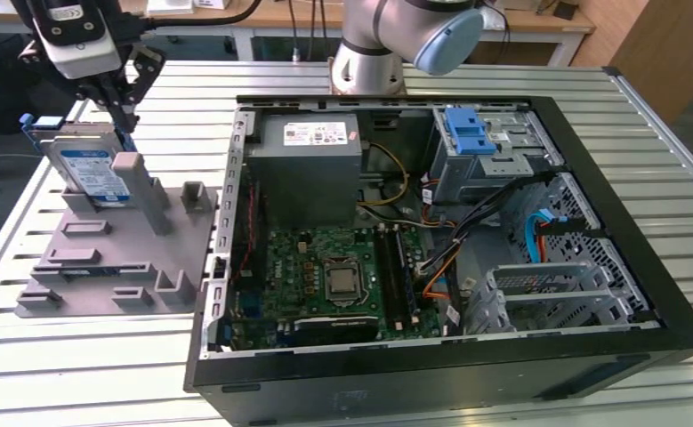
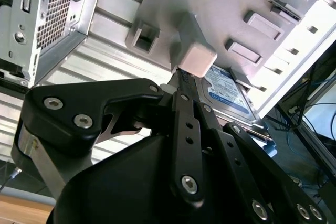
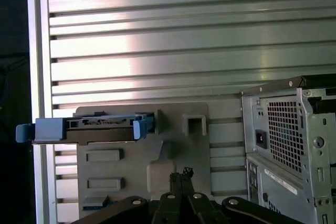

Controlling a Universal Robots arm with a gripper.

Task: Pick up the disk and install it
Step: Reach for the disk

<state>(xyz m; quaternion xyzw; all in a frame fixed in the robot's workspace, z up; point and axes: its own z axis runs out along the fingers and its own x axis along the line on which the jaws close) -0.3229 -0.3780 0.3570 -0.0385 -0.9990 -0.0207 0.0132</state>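
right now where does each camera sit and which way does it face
exterior view: high up, looking down on the table, case, stand and disk; arm and hand show
first wrist view: rides the arm, looking straight down past the hand at the disk's top edge
second wrist view: rides the arm, angled along the hand toward the disk's label
all three share the disk, stand and hand

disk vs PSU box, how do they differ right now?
The disk stands on edge in the grey fixture outside the case; the power-supply box sits inside the case. The disk is a thin slab, the power-supply box far bulkier. The disk has a blue-and-white label and blue side rails; the power-supply box a white sticker. Both are grey metal.
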